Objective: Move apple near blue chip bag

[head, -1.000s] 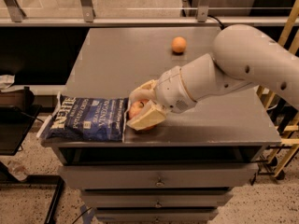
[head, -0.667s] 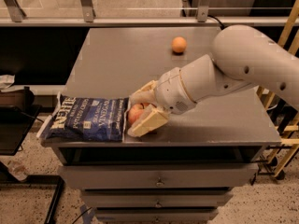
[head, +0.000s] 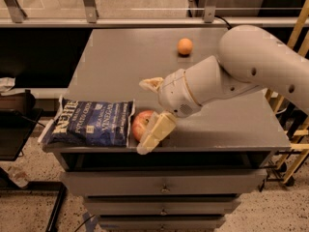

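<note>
Placement appears complete: the apple (head: 141,123) sits just beside the blue chip bag (head: 91,122), lower centre, and the gripper (head: 145,115), spread around it, should next lift clear without nudging.

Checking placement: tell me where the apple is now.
In the camera view the apple lies near the front edge of the table, beside the right-hand end of the blue chip bag, between the fingers of the open claw.

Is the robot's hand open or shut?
Open. The gripper is at the apple beside the blue chip bag, with its two fingers spread far apart.
</note>
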Tool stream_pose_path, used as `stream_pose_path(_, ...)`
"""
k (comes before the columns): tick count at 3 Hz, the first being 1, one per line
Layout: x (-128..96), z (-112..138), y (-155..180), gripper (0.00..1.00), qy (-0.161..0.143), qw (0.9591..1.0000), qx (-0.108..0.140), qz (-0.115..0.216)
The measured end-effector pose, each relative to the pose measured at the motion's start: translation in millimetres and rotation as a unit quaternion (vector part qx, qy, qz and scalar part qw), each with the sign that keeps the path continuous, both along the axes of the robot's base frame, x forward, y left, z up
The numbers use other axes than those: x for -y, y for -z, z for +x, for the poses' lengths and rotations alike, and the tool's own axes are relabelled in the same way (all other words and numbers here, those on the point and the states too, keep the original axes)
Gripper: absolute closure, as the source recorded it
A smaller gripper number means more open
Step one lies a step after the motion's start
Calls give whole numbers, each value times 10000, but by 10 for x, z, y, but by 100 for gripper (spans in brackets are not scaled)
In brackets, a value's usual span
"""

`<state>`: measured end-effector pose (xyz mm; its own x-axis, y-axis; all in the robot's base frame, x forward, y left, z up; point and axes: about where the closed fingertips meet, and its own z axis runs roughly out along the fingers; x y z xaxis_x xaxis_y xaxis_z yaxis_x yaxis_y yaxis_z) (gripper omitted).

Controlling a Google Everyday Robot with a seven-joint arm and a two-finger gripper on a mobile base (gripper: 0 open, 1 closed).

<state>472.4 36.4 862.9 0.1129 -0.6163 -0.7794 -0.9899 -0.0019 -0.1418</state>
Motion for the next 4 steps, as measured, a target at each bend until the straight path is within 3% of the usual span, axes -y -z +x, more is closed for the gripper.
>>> stream_pose_path(1,58,-20,-72,0,-104,9999,29,-54)
stream_pose_path(2,350,-27,-203,0,-88,9999,71,-106)
stream_pose_path(3,779,-55,-249,0,148,9998,54,-95)
stream_pose_path(4,805,-62,-250,0,166,9998,50,-103)
